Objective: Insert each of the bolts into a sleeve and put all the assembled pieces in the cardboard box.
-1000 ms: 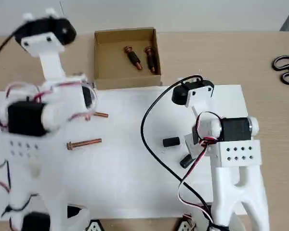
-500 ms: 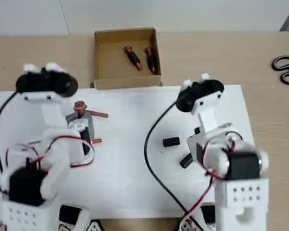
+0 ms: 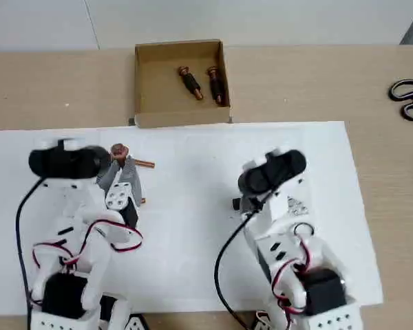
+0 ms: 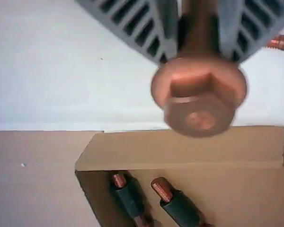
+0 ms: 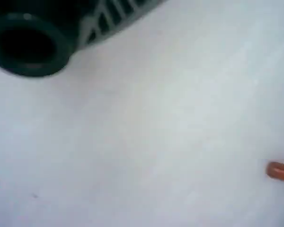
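Bolt in left tool

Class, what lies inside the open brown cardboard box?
Inside the brown cardboard box lie, side by side, a copper bolt in a black sleeve and a second sleeved bolt. Its near wall hides a strip of floor.
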